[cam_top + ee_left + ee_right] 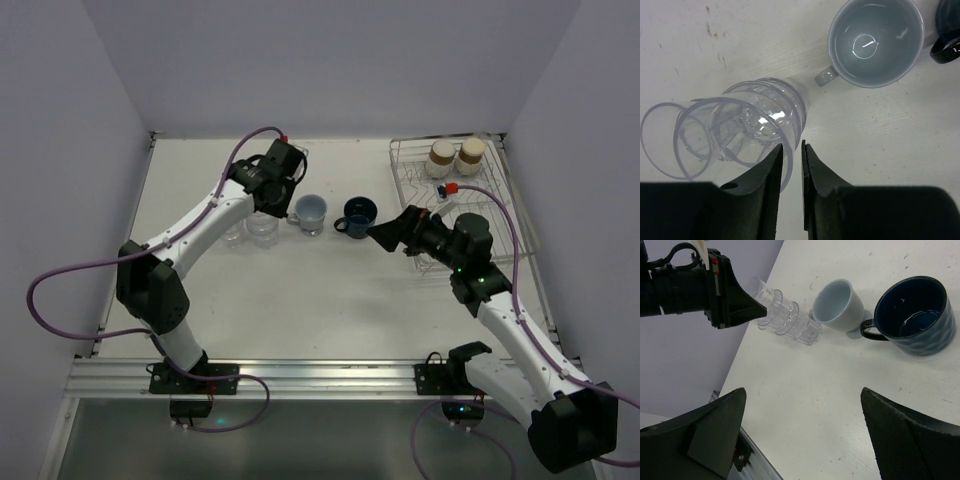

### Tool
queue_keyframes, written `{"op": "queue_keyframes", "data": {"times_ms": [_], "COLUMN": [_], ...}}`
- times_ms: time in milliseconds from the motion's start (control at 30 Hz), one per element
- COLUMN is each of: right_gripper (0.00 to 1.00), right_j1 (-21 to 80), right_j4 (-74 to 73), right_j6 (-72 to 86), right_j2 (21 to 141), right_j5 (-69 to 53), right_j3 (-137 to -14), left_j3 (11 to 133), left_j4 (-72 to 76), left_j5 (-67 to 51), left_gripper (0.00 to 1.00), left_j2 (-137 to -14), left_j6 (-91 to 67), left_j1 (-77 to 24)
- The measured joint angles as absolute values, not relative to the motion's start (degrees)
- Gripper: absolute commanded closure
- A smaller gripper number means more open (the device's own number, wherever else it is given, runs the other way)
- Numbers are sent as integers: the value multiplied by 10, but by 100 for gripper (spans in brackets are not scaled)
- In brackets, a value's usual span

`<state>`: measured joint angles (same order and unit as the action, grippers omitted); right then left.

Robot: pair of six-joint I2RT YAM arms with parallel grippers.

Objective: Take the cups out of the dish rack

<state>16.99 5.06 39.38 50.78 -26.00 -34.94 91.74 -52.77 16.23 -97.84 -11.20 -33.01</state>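
The stacked ribbed glass tumblers (755, 120) were clear and colourless. The round handled mug (875, 40) was pale blue-grey. The wide dimpled mug (917, 315) was dark navy with a faint rippled pattern. Two small ceramic cups (441, 157) were cream with brown bands. The wire dish rack (410, 160) was silver. The flat tabletop (330, 300) was white, flecked with brown specks.

The dish rack (497, 205) stands at the far right corner of the table (330, 300). Two cream cups with brown bands (441, 157) sit side by side in its back end. Out on the table, left of the rack, are a dark blue mug (357, 216), a light blue cup (311, 212) just beside it, then the clear glass tumblers (262, 229). The left gripper (272, 207) hangs over the tumblers. The right gripper (380, 235) lies just right of the mug, pointing towards it.
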Motion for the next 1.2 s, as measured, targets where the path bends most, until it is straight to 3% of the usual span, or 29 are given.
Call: {"op": "queue_keyframes", "data": {"times_ms": [200,300,433,600,867,967,1200], "right_gripper": [1,1,1,2,13,18,19], "right_j1": [170,170,170,170,160,133,54], "right_j4": [48,46,37,8,-56,-76,-134], "right_j6": [393,391,383,364,293,259,204], "right_j2": [508,508,513,537,624,694,891], "right_j5": [-249,-243,-220,-167,-32,13,67], "right_j3": [-349,-349,-356,-389,-505,-574,-750], "left_j3": [917,918,931,968,914,849,659], "left_j4": [-528,-528,-525,-492,-336,-265,-175], "left_j5": [175,183,191,199,139,86,-41], "left_gripper": [59,45,14,0,0,0,0], "left_j2": [-998,-998,-996,-974,-804,-710,-553], "left_j6": [-111,-111,-111,-112,-114,-121,-140], "left_j1": [-330,-330,-330,-330,-331,-332,-336]}}
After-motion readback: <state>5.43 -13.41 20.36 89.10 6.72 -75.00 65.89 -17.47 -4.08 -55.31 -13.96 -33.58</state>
